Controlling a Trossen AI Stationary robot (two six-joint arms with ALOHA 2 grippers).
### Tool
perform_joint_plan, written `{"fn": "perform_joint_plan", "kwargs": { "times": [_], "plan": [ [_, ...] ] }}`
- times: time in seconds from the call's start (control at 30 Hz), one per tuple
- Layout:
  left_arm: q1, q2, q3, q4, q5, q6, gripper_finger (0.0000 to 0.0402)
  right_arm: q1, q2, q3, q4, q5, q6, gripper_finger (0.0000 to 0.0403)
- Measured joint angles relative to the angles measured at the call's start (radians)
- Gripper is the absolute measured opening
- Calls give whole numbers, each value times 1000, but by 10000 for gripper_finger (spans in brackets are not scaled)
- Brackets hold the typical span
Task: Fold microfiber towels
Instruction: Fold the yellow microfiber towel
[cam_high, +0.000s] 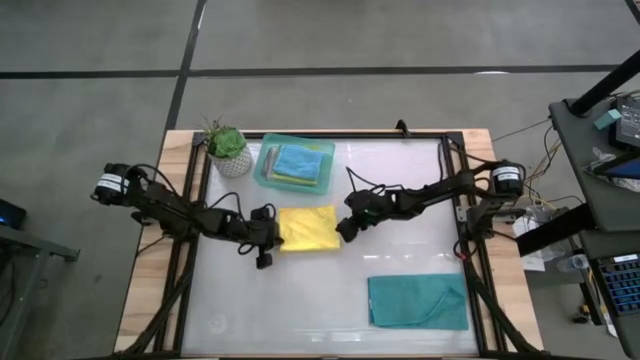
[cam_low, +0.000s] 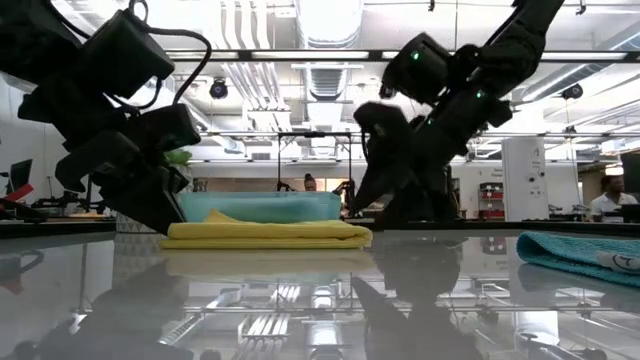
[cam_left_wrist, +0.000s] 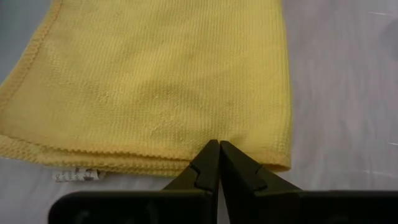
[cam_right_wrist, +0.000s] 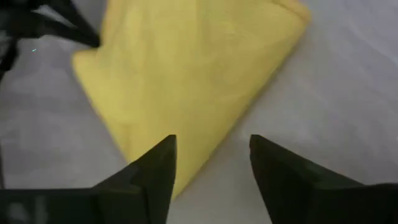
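Note:
A yellow towel (cam_high: 308, 228), folded into a flat rectangle, lies in the middle of the table. My left gripper (cam_high: 271, 233) is shut, and its tips stand at the towel's left edge (cam_left_wrist: 205, 134). My right gripper (cam_high: 344, 229) is open just above the towel's right edge. In the right wrist view its fingers (cam_right_wrist: 155, 168) stand on either side of a towel corner (cam_right_wrist: 180, 180) without touching it. A teal towel (cam_high: 418, 301) lies flat near the table's front right. My left gripper comes slanting down from the table's left, its shut fingertips (cam_left_wrist: 219, 149) at the hemmed left edge (cam_left_wrist: 186, 152) of the folded yellow towel. I cannot tell whether they press on the edge or only stand over it. The towel lies flat on the table.
A mint-green tray (cam_high: 268, 172) holding folded towels, a blue-teal one on top, stands at the far side. A small potted plant (cam_high: 228, 150) stands to the tray's left. Black frame rails (cam_high: 455, 200) run along the table's sides. Bare tabletop lies at the near left.

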Motion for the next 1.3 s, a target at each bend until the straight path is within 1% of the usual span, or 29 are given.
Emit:
{"fn": "perform_joint_plan", "kwargs": {
  "times": [0.1,0.2,0.3,0.37,0.47,0.57,0.7,0.73,0.77,0.9,0.97,1.1,1.2,1.3],
  "plan": [
    [0,-5,-1,-3,1,0,0,-3,36,0,38,4,8,208],
    [0,-6,-1,-4,1,0,0,-4,79,0,124,0,18,212],
    [0,-9,-1,-6,1,0,0,-10,108,0,191,4,33,208],
    [0,-9,-1,-6,2,0,0,-15,112,0,206,5,39,198],
    [0,-9,-2,-3,2,0,0,-20,113,0,210,2,39,167],
    [0,-10,-4,10,2,1,0,-22,113,0,219,3,30,117],
    [0,-21,-2,9,2,1,0,-22,114,0,229,18,-19,38],
    [0,-29,-2,5,3,1,0,-22,114,0,230,18,-32,23],
    [0,-37,-2,3,5,1,0,-23,113,0,224,16,-43,17],
    [0,-90,-2,-33,6,1,0,-52,80,0,125,-30,-74,13],
    [0,-109,-5,-53,3,1,0,-67,54,0,59,-32,-87,11],
    [0,-109,-10,-41,-36,1,0,-98,-19,8,-132,-35,-136,12],
    [1,-66,-13,38,-116,2,0,-114,-66,51,-316,-20,-195,12],
    [4,5,-15,187,-160,27,0,-123,-85,122,-483,14,-242,12]
  ]
}}
